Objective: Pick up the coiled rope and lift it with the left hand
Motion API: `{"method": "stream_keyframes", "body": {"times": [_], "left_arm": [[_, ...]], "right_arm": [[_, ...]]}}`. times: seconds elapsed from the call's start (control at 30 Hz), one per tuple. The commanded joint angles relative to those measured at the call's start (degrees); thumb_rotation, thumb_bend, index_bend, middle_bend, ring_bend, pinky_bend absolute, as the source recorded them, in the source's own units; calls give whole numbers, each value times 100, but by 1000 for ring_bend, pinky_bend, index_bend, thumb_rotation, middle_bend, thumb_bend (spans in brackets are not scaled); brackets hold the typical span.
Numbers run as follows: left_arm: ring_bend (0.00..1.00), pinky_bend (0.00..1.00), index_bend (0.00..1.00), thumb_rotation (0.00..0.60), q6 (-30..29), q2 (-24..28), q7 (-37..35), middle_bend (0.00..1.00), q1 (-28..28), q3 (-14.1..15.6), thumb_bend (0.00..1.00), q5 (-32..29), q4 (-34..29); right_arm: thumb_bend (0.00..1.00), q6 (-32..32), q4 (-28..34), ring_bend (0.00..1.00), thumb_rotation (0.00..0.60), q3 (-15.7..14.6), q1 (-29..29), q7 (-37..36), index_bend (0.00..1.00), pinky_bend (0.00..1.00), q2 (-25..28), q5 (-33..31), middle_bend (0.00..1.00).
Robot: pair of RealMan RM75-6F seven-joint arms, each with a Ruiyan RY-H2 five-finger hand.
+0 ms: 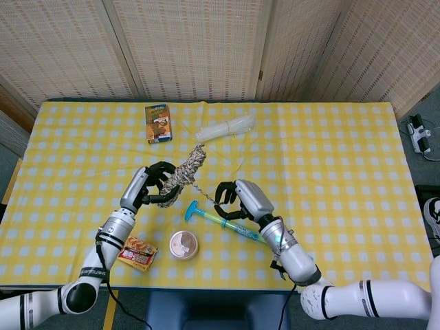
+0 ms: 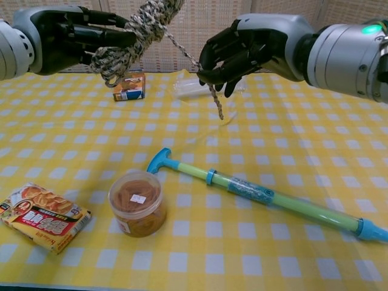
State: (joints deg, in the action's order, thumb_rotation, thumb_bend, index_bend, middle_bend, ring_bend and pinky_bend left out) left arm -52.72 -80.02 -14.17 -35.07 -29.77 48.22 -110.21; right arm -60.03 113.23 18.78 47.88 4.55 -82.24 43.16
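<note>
Black fingers of your left hand [image 2: 79,37] are wrapped tight around the coiled rope [image 2: 130,33], which hangs lifted well above the table, while a loose strand runs from the coil to your right hand [image 2: 239,51], whose curled fingers pinch it. Yellow checked cloth [image 1: 330,151] covers the table, carrying a pump [image 2: 267,197], a jar [image 2: 136,203] and snack packets, with woven panels [image 1: 192,41] behind
</note>
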Motion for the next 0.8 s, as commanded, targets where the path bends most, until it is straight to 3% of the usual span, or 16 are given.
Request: {"method": "stream_keyframes", "body": {"times": [0.03,0.3,0.47,0.6,0.7,0.8], "left_arm": [[659,713,589,600,313,215,-454,642,141,23,730,413,-108],[658,713,588,600,655,493,-1099,642,237,205,730,1165,-244],[658,713,588,600,792,646,-1371,642,240,309,730,1467,-318],[658,713,588,600,867,750,-1544,642,223,412,730,1670,-342],[658,713,588,600,887,812,-1597,642,189,471,730,1739,-296],[658,713,588,600,882,844,-1617,642,139,512,729,1698,-195]], "right_arm": [[582,96,-144,511,600,55,-16,-137,695,489,-35,-10,516],[581,207,-479,478,600,164,-27,-363,622,489,-116,137,489],[582,274,-645,443,600,212,-18,-450,483,481,-154,205,437],[581,261,-778,399,600,255,-25,-512,329,447,-201,280,364],[582,263,-816,332,600,228,-80,-561,119,397,-167,403,276],[581,214,-801,233,600,190,-192,-635,8,290,-77,579,174]]}}
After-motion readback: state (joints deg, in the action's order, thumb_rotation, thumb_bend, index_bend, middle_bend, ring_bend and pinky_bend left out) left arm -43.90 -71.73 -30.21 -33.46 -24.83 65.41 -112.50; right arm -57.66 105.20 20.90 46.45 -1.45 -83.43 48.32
